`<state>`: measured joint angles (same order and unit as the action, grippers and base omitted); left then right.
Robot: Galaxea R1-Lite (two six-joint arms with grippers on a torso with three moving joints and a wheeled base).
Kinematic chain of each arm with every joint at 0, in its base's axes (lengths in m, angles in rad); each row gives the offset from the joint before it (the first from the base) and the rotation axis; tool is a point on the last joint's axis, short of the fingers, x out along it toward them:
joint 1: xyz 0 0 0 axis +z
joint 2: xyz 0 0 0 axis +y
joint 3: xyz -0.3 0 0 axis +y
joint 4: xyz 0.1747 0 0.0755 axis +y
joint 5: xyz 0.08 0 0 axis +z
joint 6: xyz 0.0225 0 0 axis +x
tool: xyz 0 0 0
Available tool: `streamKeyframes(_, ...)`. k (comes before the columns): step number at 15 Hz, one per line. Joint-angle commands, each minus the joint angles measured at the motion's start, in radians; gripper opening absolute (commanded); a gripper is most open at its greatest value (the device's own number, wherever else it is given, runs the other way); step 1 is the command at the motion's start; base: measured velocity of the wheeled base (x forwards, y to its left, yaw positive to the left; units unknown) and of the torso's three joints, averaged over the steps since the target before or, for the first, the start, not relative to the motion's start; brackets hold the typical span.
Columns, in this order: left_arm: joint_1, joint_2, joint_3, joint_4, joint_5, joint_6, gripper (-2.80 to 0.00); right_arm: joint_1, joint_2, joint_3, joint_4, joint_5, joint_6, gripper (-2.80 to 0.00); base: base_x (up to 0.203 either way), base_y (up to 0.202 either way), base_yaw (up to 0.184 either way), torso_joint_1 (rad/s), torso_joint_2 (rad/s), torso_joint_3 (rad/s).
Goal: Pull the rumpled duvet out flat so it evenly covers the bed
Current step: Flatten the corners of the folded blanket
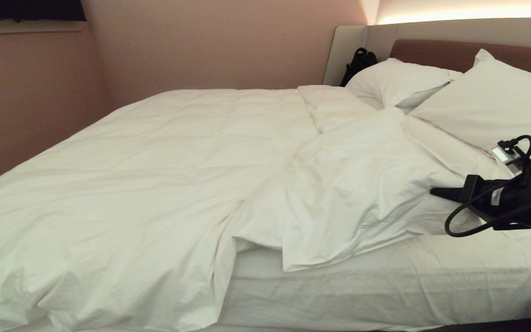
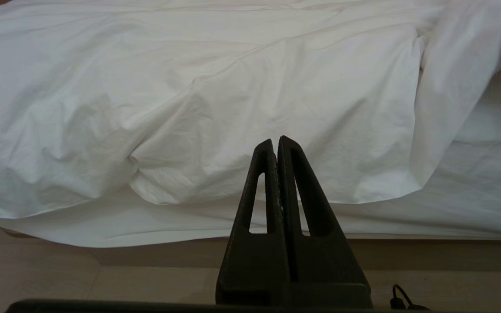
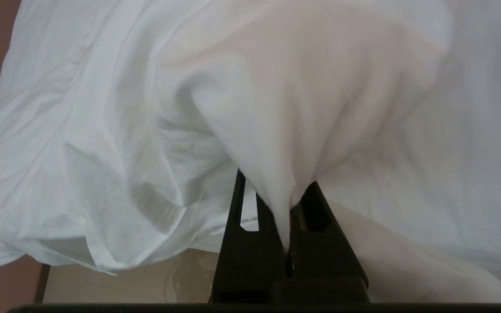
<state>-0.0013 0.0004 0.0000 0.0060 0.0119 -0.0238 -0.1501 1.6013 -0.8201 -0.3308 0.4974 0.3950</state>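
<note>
In the head view, the thick, puffy white duvet (image 1: 155, 175) lies rumpled over the wide low bed (image 1: 385, 286). It covers the foot end and far side and spills over the near foot corner, while a folded-back flap bunches toward the middle and leaves the white sheeted mattress bare along the near edge by the head end. Two plump white pillows (image 1: 477, 97) lean on the padded grey and brown headboard (image 1: 431, 48), with a black bag (image 1: 358, 62) in the far head corner. The black right gripper (image 1: 436, 192) reaches in over the near edge at the head end, its tip against the duvet's bunched flap. In the left wrist view, the black left gripper (image 2: 276, 145) hangs low beside the bed with its fingers pressed together on nothing, the duvet draped over the mattress edge just beyond. In the right wrist view, the right gripper's fingers (image 3: 250, 243) are clamped on a pinch of duvet cloth that tents over them.
</note>
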Motion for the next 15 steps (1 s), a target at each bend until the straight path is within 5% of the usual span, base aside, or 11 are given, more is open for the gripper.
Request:
streamKeyframes(1, 0.0, 0.0, 0.0, 0.0, 0.0, -0.001, -2.8, -0.021, -0.069, -0.012, 0.326, -0.078, -0.021, -2.8, 0.0, 0.0, 0.0, 0.0, 0.0, 0.0)
streamKeyframes(7, 0.0, 0.0, 0.0, 0.0, 0.0, -0.001, -2.8, -0.039, -0.284, 0.017, 0.476, -0.126, -0.037, -2.8, 0.0, 0.0, 0.0, 0.0, 0.0, 0.0)
streamKeyframes(12, 0.0, 0.0, 0.0, 0.0, 0.0, -0.001, -2.8, -0.068, -0.363, 0.035, 0.551, -0.346, -0.089, -2.8, 0.0, 0.0, 0.0, 0.0, 0.0, 0.0)
streamKeyframes(15, 0.0, 0.0, 0.0, 0.0, 0.0, -0.001, -2.8, -0.161, -0.365, 0.042, 0.555, -0.362, -0.135, -2.8, 0.0, 0.0, 0.0, 0.0, 0.0, 0.0)
